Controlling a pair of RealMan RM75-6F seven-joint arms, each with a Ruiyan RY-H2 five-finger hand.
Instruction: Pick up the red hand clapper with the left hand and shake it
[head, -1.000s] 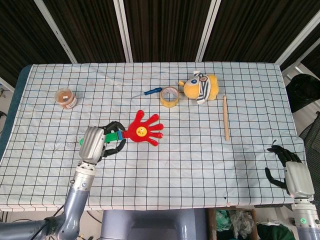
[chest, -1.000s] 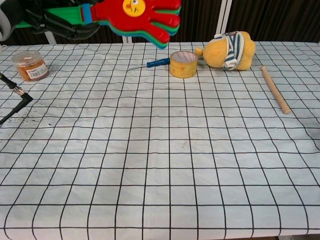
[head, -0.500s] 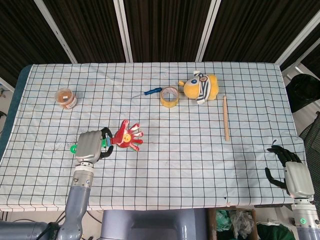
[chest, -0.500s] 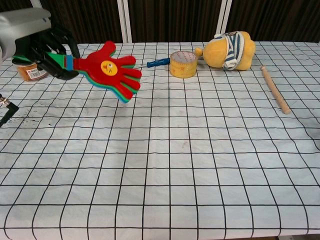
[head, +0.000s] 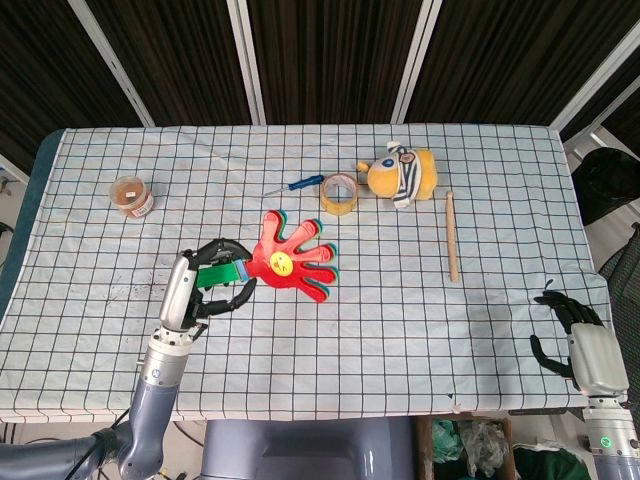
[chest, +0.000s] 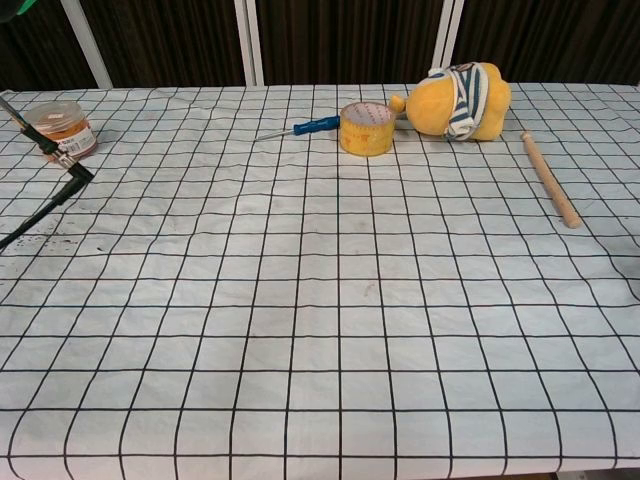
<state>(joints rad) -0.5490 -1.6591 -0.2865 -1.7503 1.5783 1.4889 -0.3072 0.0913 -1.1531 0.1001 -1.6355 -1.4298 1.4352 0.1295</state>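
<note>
The red hand clapper (head: 290, 260), palm-shaped with a yellow smiley and green and blue layers behind it, is raised over the left half of the checked table (head: 400, 300). My left hand (head: 210, 280) grips its green handle, dark fingers wrapped round it. In the chest view the clapper is out of frame; only a scrap of green (chest: 12, 8) shows at the top left corner. My right hand (head: 575, 335) rests off the table's right front corner, fingers apart, holding nothing.
At the back of the table lie a clear-lidded jar (head: 130, 195) with orange contents, a blue screwdriver (head: 298, 185), a yellow tape roll (head: 339, 193), a yellow plush toy (head: 403, 175) and a wooden stick (head: 451, 235). A black cable (chest: 45, 205) crosses the chest view's left edge.
My left hand has swung the clapper up: half a second ago it was low and small near the table, now it is raised, larger, and out of the chest view. The right hand stayed put.
</note>
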